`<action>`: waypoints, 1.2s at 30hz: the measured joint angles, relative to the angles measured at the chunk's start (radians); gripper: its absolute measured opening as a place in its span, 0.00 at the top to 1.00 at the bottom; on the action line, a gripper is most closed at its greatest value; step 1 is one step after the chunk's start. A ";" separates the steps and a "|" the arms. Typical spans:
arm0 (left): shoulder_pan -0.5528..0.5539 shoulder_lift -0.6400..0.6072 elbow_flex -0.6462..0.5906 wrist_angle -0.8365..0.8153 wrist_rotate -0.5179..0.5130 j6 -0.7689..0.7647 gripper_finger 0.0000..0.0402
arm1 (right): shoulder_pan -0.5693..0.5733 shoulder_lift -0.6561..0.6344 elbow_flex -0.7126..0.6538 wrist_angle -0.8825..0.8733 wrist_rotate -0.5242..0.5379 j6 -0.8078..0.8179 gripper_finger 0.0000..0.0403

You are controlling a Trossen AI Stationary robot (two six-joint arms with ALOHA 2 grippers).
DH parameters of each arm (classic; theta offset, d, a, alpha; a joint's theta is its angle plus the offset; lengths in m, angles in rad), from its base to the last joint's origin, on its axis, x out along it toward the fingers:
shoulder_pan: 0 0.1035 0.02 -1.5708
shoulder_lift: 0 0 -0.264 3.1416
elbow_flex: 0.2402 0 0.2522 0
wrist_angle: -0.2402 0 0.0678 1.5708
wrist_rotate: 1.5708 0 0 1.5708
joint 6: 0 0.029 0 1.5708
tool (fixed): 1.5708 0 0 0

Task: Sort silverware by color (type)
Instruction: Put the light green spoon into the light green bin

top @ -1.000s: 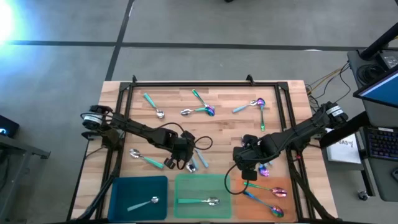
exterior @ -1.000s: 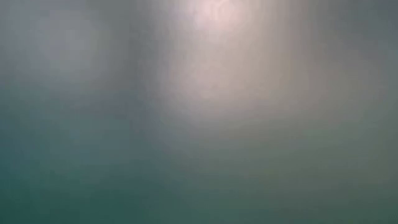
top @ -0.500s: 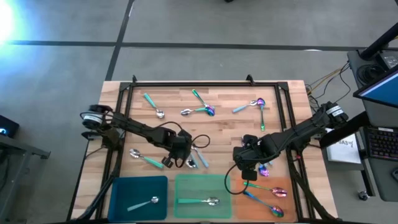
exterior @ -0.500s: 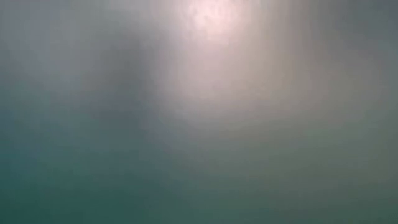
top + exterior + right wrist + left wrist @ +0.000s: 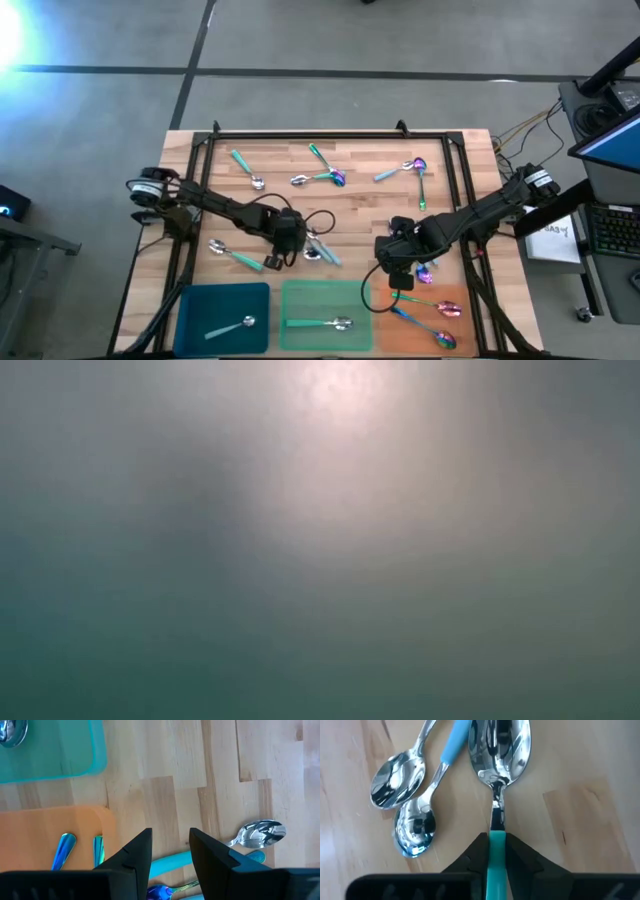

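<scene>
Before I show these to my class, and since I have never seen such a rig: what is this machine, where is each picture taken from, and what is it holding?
Two dark robot arms work at a wooden table. One camera looks straight down; one sits on each wrist; the table-height camera shows only blur. Small spoons lie scattered on the wood, and some already lie in the blue tray, the green tray and the orange tray. The left gripper is shut on a teal-handled spoon, beside two other spoons. The right gripper is open near the orange tray, over a pale blue handle.
</scene>
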 joint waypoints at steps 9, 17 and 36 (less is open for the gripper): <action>-0.004 0.006 0.084 -0.107 0.039 -0.074 0.94 | 0.000 0.000 0.000 -0.001 -0.001 0.001 0.69; -0.008 -0.004 0.283 -0.284 0.043 -0.075 0.94 | 0.000 0.000 0.000 -0.032 -0.011 0.002 0.69; -0.255 -0.001 0.409 0.008 0.309 -0.211 0.85 | 0.000 0.000 0.000 -0.181 -0.010 0.002 0.69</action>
